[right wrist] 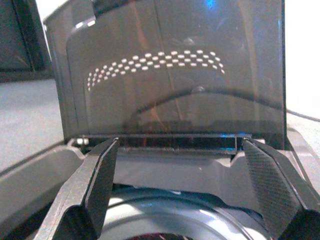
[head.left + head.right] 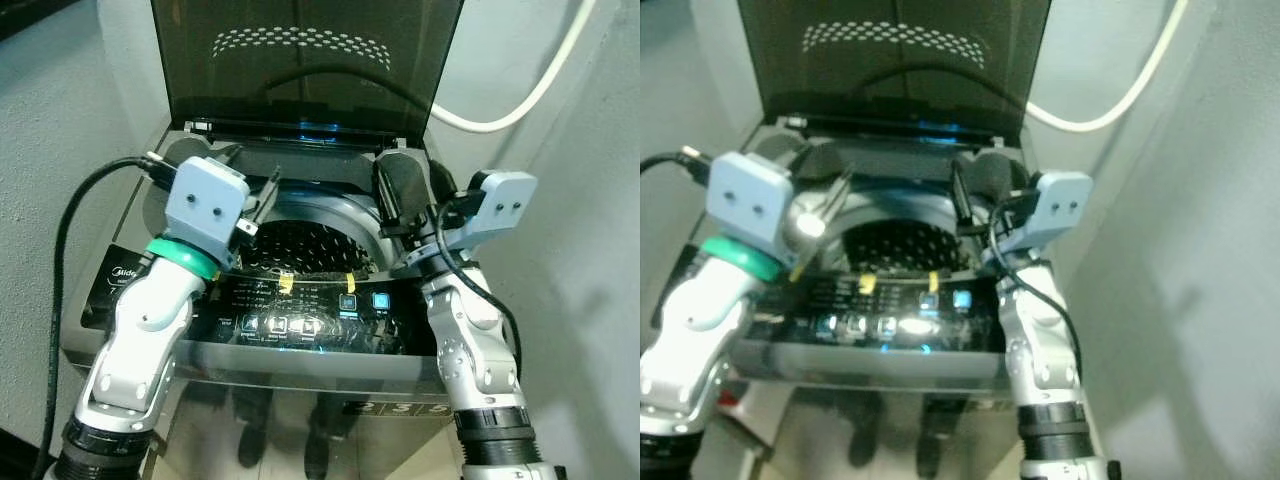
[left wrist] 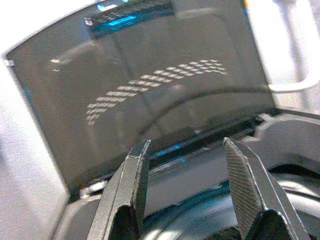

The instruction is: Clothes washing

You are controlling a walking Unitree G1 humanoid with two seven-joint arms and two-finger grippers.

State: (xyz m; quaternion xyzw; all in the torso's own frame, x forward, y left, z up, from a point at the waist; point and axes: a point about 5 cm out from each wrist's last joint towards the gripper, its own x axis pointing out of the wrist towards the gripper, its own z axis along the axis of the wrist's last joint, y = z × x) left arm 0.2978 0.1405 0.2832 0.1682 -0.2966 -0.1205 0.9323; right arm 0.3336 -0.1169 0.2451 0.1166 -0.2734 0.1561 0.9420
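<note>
Grey walls [image 2: 60,110] enclose a top-loading washing machine [image 2: 300,350]. Nearest, lit control panel [image 2: 300,305]. Above the drum [image 2: 300,245], left hand [image 2: 255,205] and right hand [image 2: 392,195] hover, fingers apart, empty. Behind, tinted lid [image 2: 305,60] stands upright.

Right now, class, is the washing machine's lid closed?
No, the dark tinted lid stands raised upright behind the open drum.

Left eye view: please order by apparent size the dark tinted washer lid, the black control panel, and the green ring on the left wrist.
1. Dark tinted washer lid, raised upright: largest.
2. Black control panel, partly hidden behind the arms.
3. Green ring on the left wrist: smallest, though nearest the camera.
</note>
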